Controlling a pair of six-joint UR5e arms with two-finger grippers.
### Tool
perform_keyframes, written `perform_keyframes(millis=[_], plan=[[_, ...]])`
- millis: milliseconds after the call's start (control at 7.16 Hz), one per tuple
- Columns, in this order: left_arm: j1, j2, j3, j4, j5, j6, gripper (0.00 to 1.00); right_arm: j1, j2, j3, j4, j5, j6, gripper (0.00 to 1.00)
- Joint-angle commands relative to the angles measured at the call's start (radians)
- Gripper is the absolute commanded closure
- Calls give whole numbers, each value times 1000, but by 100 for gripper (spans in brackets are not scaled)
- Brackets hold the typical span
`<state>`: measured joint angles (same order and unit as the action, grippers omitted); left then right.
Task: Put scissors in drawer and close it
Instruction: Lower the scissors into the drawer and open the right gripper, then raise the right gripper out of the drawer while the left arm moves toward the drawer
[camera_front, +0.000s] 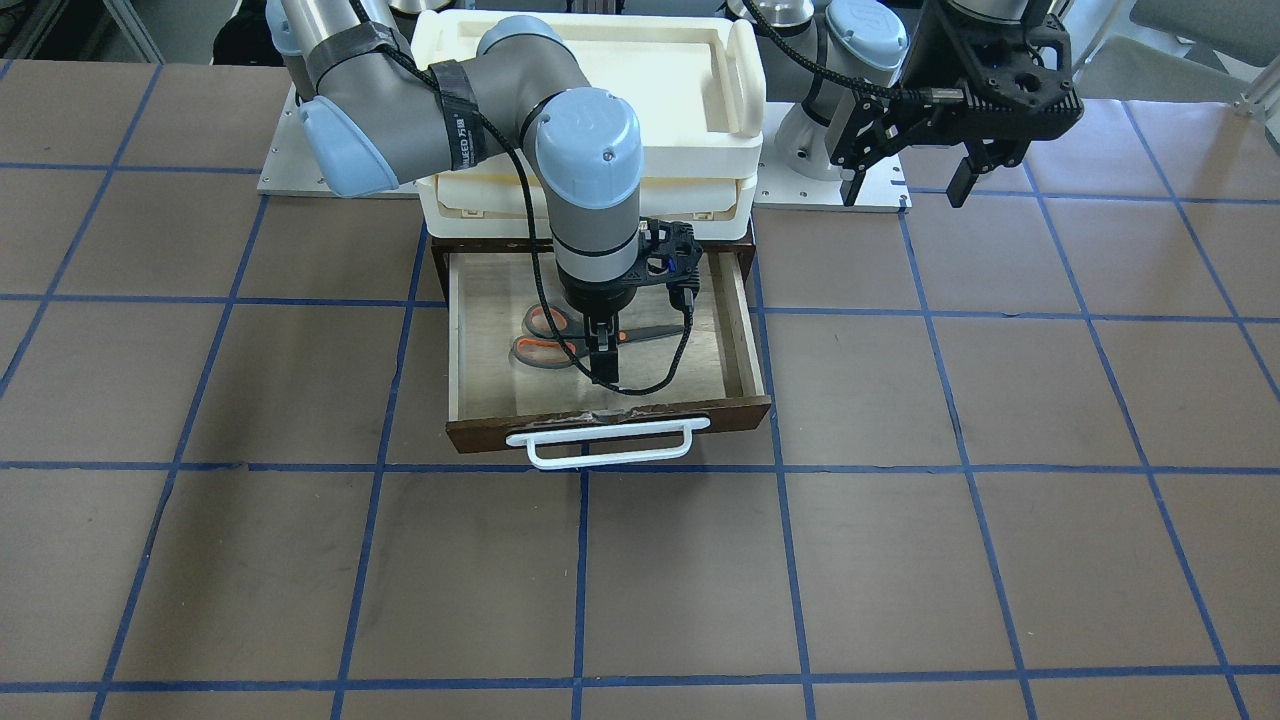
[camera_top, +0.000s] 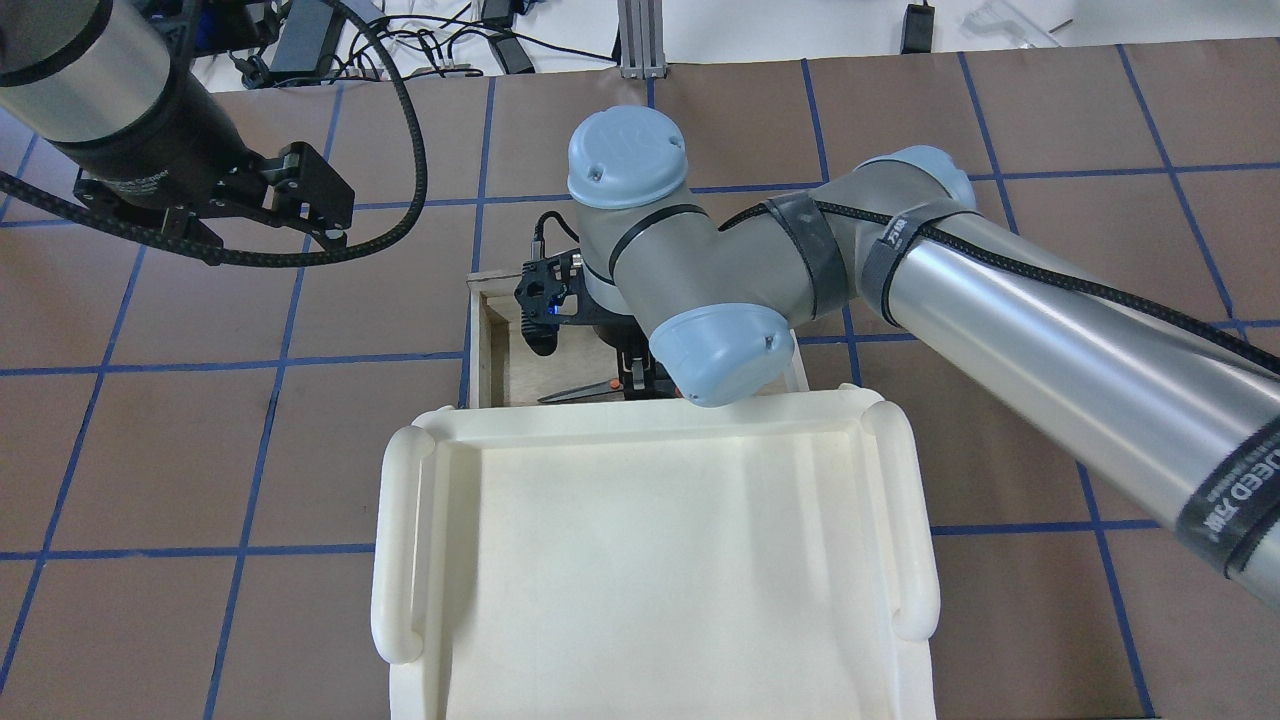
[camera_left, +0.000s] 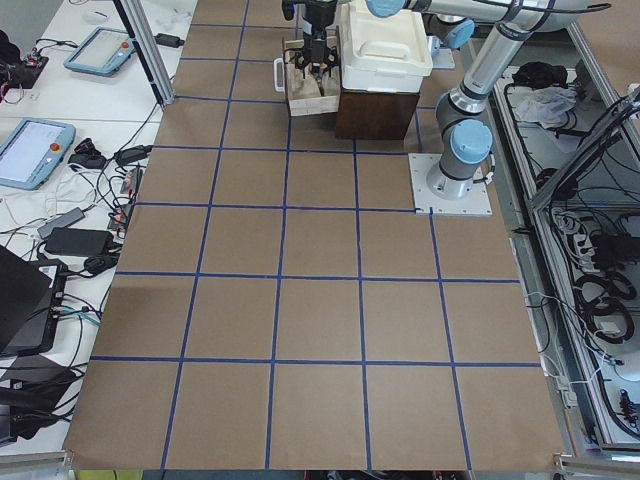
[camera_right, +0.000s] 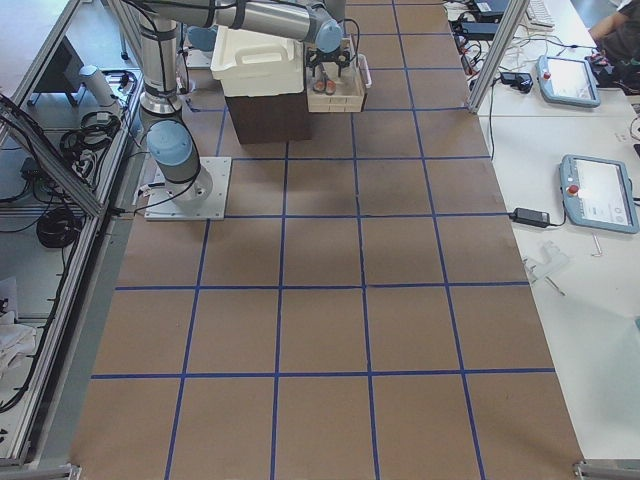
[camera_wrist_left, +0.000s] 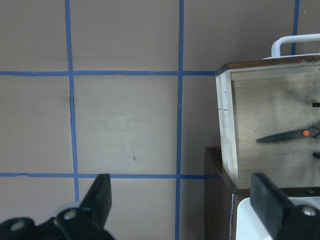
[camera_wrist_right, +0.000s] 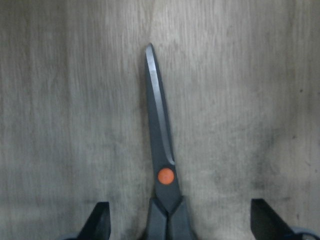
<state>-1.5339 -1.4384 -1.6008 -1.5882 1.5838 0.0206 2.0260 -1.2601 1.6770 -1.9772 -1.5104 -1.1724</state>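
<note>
Scissors (camera_front: 545, 348) lying flat inside pulled-out drawer (camera_front: 741, 335).
Right hand (camera_front: 602, 358) low over them, spread wide astride the pivot end, gripping nothing; left hand (camera_front: 906, 188) also spread and empty, raised over bench (camera_front: 1000, 500) well aside.

The scissors (camera_front: 545, 348) lie in the drawer (camera_front: 746, 345), which juts out from under the tray unit (camera_front: 745, 95); the right gripper (camera_front: 603, 368) hangs over them, the left gripper (camera_front: 907, 188) above the table (camera_front: 1000, 400) beside the unit
</note>
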Motion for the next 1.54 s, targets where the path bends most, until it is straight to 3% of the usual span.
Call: perform_keyframes(millis=[0,419,838,1117,1397], plan=[[0,-13,-2,4,-2,-4,0,-4,-1,-71,4,-1,-1,0],[0,-17,1,7,-5,-10,0,-90,-30,-215,177,-11,-3,0],[-5,-89,60,42,-8,-129,0,-272,-154,-212,316,-10,14,0],[-92,-184,67,197,-13,-210,0,-357,-200,-209,328,-13,64,0],[-133,-299,68,421,-16,-260,0,-365,-228,-207,337,-17,366,0]])
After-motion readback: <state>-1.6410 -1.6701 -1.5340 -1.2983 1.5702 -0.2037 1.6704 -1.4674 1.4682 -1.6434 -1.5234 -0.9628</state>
